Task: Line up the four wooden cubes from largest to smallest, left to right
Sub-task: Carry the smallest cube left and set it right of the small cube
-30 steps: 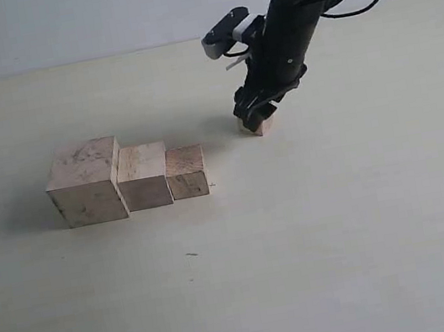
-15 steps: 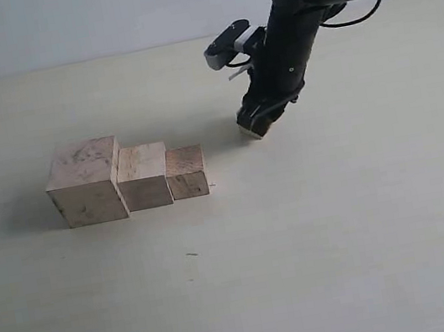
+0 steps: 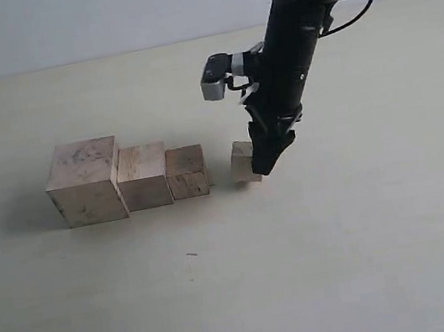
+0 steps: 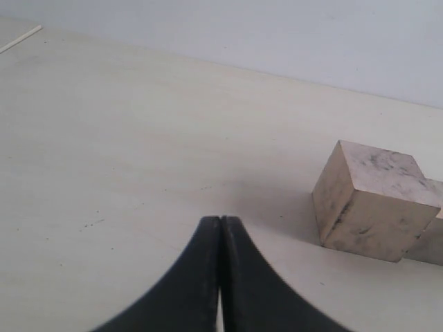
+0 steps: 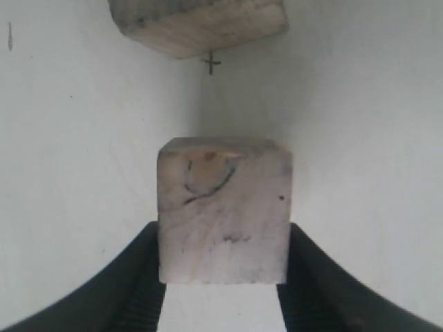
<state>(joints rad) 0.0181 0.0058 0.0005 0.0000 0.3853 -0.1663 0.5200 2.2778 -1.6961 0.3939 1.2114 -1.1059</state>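
Note:
Three of the four wooden cubes touch in a row: the smudged largest [image 3: 86,182], the second [image 3: 143,176] and the third [image 3: 186,172]. The smallest cube [image 3: 244,162] sits just right of the third with a narrow gap, held by my right gripper [image 3: 261,164]. The right wrist view shows that gripper [image 5: 221,238] shut on the smallest cube [image 5: 223,214], with the third cube [image 5: 197,24] just beyond. I cannot tell whether the held cube rests on the table. My left gripper [image 4: 221,220] is shut and empty, apart from the largest cube [image 4: 374,200].
The pale table [image 3: 349,264] carries only the cubes. A small dark speck [image 3: 192,254] lies in front of the row. The right arm [image 3: 301,25] reaches down from the upper right.
My right gripper has carried the smallest cube from farther back toward the front left, bringing it down beside the third cube. The row of three has not moved.

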